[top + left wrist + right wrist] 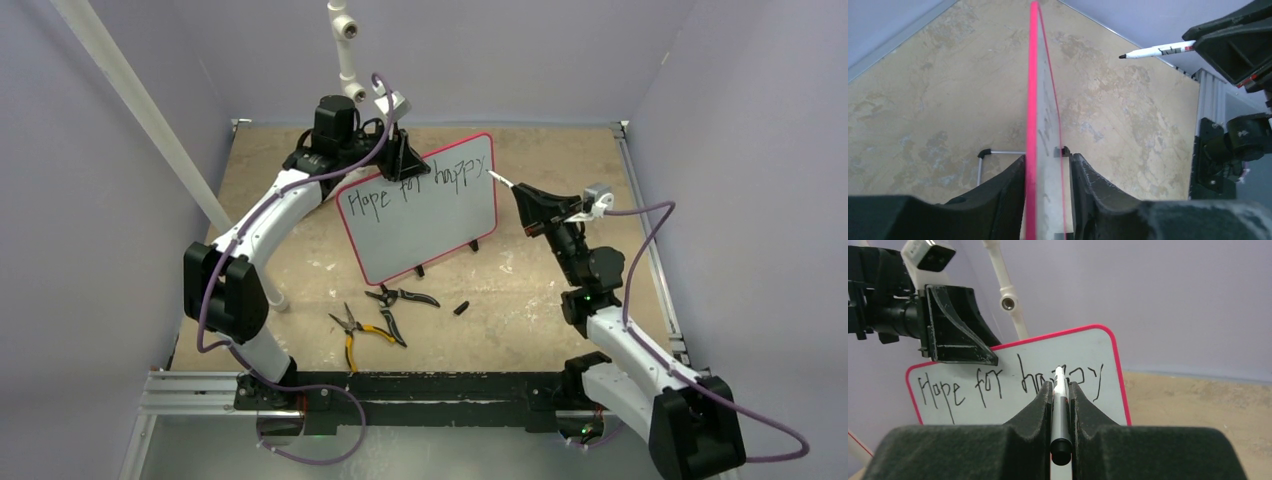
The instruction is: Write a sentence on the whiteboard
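The whiteboard (425,225) with its red-pink frame stands tilted on black feet at the table's middle. It also shows edge-on in the left wrist view (1034,100) and face-on in the right wrist view (998,400). The sentence (420,180) reads "Hope for happy" in black on one line; it shows in the right wrist view (978,385) too. My left gripper (405,150) is opening at the board's top edge (1048,165). My right gripper (535,205) is shut on a white marker (1060,400), whose tip (492,175) is at the board's upper right corner.
Two pairs of pliers lie in front of the board: black ones (400,297) and yellow-handled ones (355,335). The black marker cap (461,308) lies to their right. A white pipe (345,45) hangs at the back. Purple walls close in the table.
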`<state>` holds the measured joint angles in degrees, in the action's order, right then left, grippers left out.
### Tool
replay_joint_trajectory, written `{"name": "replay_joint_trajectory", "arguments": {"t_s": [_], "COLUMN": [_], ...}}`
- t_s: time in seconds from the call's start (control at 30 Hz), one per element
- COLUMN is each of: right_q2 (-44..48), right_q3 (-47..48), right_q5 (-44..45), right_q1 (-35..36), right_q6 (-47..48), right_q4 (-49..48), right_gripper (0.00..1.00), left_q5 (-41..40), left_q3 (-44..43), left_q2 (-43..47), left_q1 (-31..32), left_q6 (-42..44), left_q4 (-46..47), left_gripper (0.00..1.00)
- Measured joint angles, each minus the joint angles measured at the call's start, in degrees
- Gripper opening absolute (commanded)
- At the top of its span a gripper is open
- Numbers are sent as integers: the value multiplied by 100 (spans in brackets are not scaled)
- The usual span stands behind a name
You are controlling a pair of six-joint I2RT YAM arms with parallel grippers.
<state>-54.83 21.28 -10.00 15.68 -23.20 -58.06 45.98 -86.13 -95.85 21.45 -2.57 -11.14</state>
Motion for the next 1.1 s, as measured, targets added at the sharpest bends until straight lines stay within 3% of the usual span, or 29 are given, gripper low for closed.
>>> {"name": "replay_joint_trajectory", "arguments": {"t_s": [0.1, 0.27, 0.47, 0.63, 0.77, 0.9, 1.1], "right_q2": [321, 566, 442, 96, -308, -1005, -1919], "right_q3": [-13, -22, -20, -20, 90, 435, 516], "right_q5": [-22, -166, -925, -1537, -1659, -1620, -1300], "right_q1": [0, 0, 0, 177, 708, 1563, 2295], "right_q6": [74, 76, 74, 70, 190, 380, 549], "right_q4": [160, 549, 697, 378, 337, 245, -382], "right_gripper": [0, 0, 0, 0, 0, 0, 0], "left_q5": [-138, -577, -1552, -2249, -2669, -2964, -3438], "left_q3": [26, 28, 166, 879, 1537, 2098, 3268], "left_q2": [2, 79, 789, 1939, 2719, 3274, 4299], "left_q1": [50, 92, 33, -409, -728, -739, -741], "left_q6": [-168, -337, -466, -850, -946, -933, -944], "left_q4": [173, 243, 258, 380, 221, -107, -330], "left_gripper": [62, 75, 78, 80, 80, 80, 80]}}
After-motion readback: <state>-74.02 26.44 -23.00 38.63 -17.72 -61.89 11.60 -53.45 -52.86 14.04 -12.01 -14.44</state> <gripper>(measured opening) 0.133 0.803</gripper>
